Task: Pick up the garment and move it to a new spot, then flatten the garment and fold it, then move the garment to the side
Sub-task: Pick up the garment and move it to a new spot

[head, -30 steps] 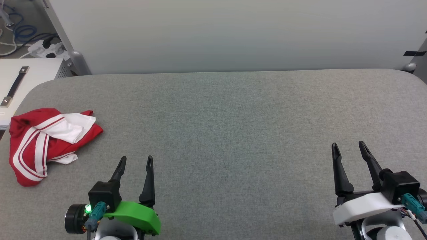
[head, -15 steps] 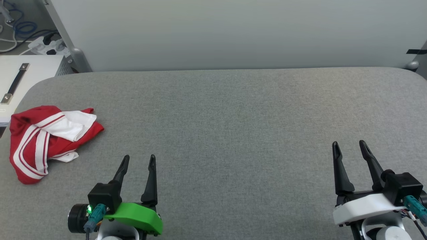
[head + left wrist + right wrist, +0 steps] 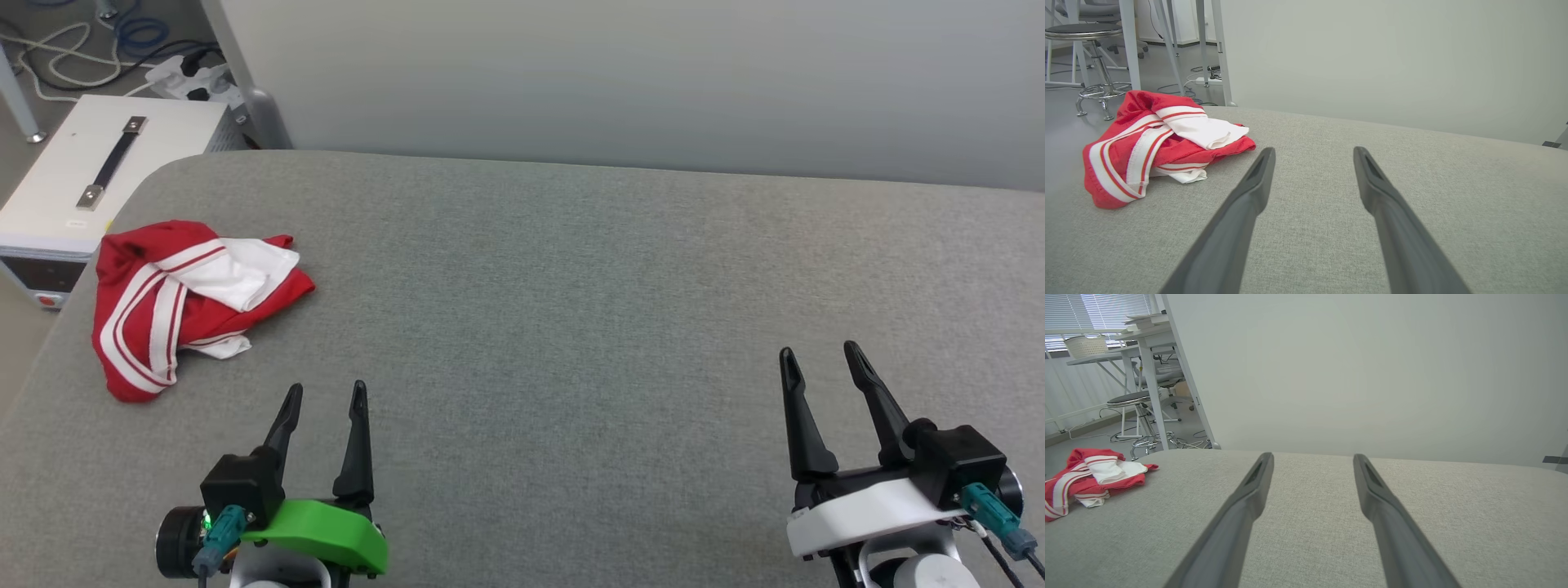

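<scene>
- Two dark-fingered grippers are held over a grey padded table (image 3: 571, 269), each with its fingers spread wide and nothing between them.
- At the near left is the left gripper (image 3: 326, 386), on a green mount. The right gripper (image 3: 820, 349), on a white mount, is at the near right, well apart from it.
- Crumpled in a heap close to the table's left edge lies the garment (image 3: 192, 306), a red jersey with white sleeves and red-and-white striped trim. It is farther away than the left gripper and to its left, and neither gripper touches it.
- A folded white sleeve rests on top of the heap, and a striped band curves down its left side.
- From the left wrist, the jersey sits ahead and to the left of the parted fingers, clear of both.
- Off the table's far-left corner stands a white box (image 3: 90, 180) with a black strap handle, with a power strip (image 3: 192, 80) and loose cables on the floor behind it.
- A pale wall (image 3: 620, 73) runs along the table's far edge, and a round stool (image 3: 1084, 30) stands to the far left.
</scene>
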